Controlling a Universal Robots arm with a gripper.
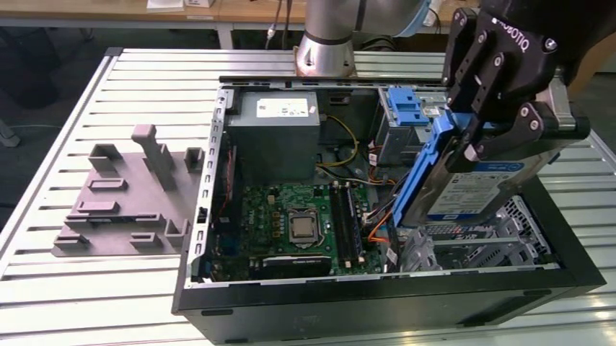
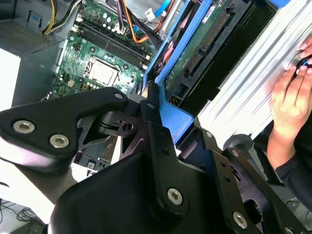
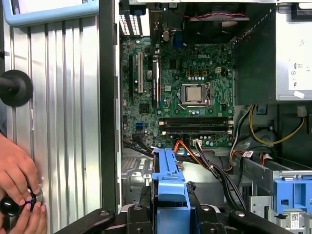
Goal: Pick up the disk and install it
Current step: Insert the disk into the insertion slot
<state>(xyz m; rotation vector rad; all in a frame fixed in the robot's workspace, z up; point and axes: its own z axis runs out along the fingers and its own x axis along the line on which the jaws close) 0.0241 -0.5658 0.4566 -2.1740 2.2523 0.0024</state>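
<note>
One disk, long axis near-vertical

place: robotics lab | slotted metal bench | opened computer case | robot arm

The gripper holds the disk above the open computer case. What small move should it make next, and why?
Probably lower it a little, keeping the grip. The gripper is shut on the disk, which stands tilted on edge above the metal drive bay at the exterior view's right, not yet seated in it.
</note>
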